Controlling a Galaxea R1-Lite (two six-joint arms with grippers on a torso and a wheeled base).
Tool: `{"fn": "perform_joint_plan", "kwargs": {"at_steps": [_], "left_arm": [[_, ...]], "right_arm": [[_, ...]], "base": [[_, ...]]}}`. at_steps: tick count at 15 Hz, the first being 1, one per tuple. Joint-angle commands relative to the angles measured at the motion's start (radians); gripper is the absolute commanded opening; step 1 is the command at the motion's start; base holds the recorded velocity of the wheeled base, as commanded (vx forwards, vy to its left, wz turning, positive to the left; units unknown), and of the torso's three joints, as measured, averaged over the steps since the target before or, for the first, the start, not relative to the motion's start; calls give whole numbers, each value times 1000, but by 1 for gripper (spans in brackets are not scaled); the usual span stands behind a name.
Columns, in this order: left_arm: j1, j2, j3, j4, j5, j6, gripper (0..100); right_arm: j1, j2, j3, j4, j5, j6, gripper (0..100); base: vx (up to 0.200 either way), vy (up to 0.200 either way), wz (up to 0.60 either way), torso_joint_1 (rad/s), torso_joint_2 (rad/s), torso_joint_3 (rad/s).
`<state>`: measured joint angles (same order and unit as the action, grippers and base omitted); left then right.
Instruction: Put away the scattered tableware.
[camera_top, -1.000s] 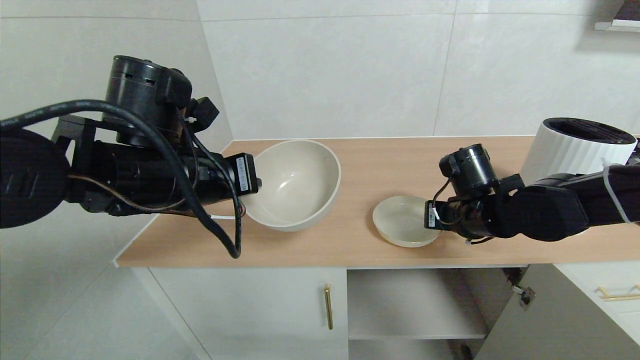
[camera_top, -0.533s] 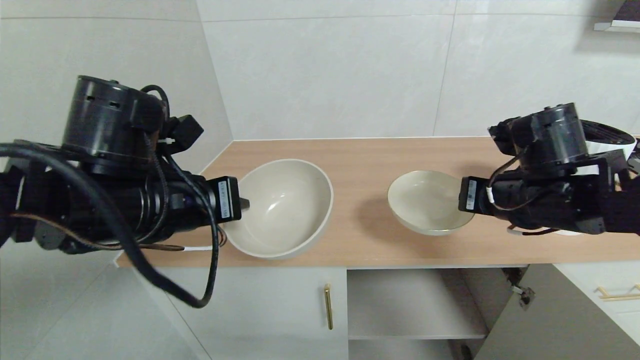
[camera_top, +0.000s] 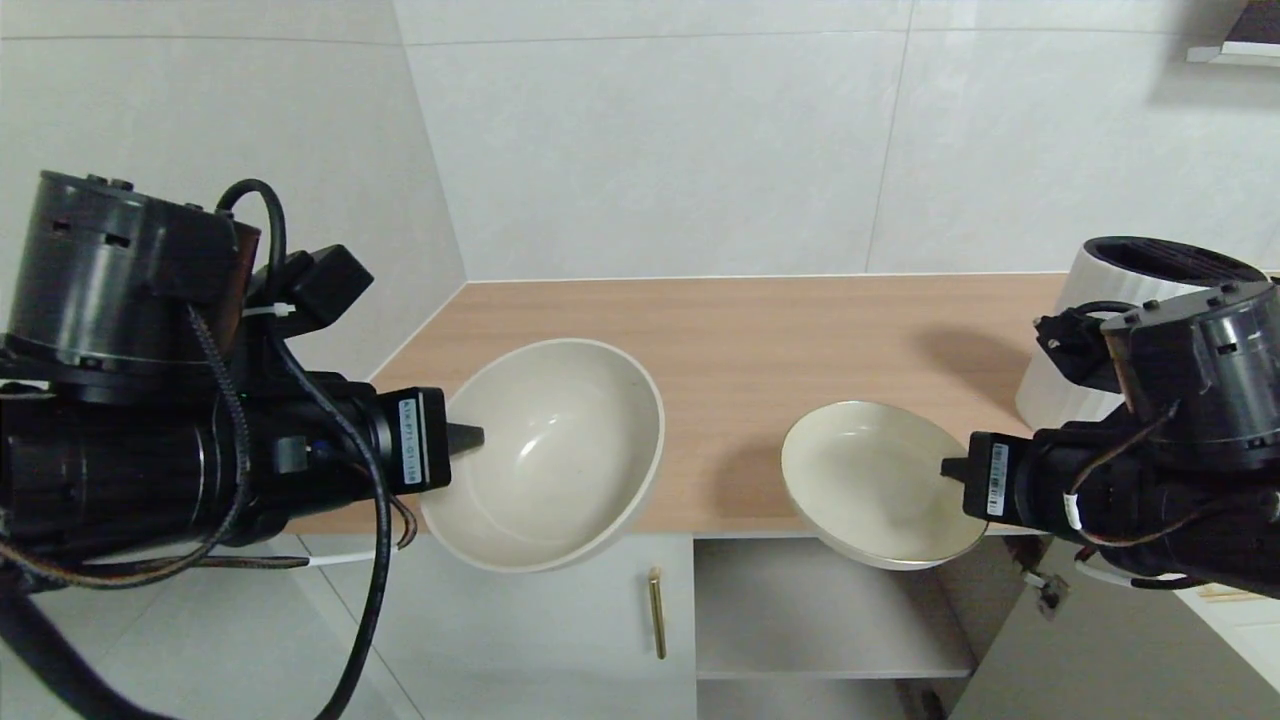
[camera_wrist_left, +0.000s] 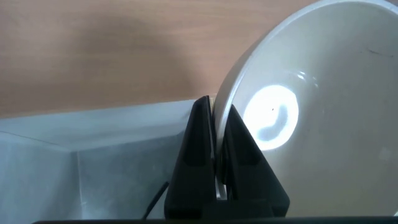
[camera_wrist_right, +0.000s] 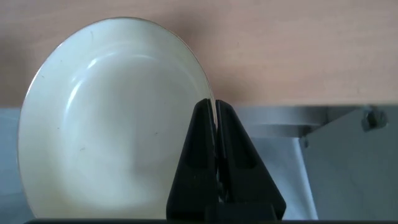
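A large cream bowl (camera_top: 545, 455) hangs in the air over the front edge of the wooden counter (camera_top: 740, 330), on the left. My left gripper (camera_top: 462, 437) is shut on its near rim; the wrist view shows both fingers clamping the rim of the large bowl (camera_wrist_left: 311, 118) at the left gripper (camera_wrist_left: 216, 124). A smaller cream bowl (camera_top: 875, 480) is held off the counter's front edge on the right, with my right gripper (camera_top: 950, 468) shut on its rim. In the right wrist view the small bowl (camera_wrist_right: 112, 124) is pinched at the right gripper (camera_wrist_right: 216, 118).
A white ribbed container (camera_top: 1130, 310) with a dark opening stands at the counter's right end. Below the counter is an open cabinet shelf (camera_top: 830, 610), beside a closed door with a brass handle (camera_top: 655, 612). An open cabinet door (camera_top: 1100, 640) hangs at the lower right.
Both arms have drawn back toward me, carrying their bowls from above the counter out past its front edge. The small bowl was lifted off the counter and brought higher.
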<state>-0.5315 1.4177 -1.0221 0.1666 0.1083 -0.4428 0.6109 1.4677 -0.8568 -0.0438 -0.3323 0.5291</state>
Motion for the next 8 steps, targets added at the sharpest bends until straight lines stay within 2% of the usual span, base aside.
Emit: {"fn": "perform_joint_plan", "kwargs": {"at_steps": [1, 3, 8], "left_arm": [[-2, 33, 2, -1, 1, -1, 0], [-4, 61, 5, -1, 2, -2, 0], [-16, 75, 10, -6, 4, -2, 0]], "right_arm": [[7, -12, 33, -19, -2, 15, 0], [7, -17, 65, -76, -4, 18, 0], [7, -15, 73, -85, -7, 17, 0]], "base": [[-200, 0, 0, -2, 2, 2], [-200, 0, 0, 12, 2, 2], [-200, 0, 0, -2, 0, 0]]}}
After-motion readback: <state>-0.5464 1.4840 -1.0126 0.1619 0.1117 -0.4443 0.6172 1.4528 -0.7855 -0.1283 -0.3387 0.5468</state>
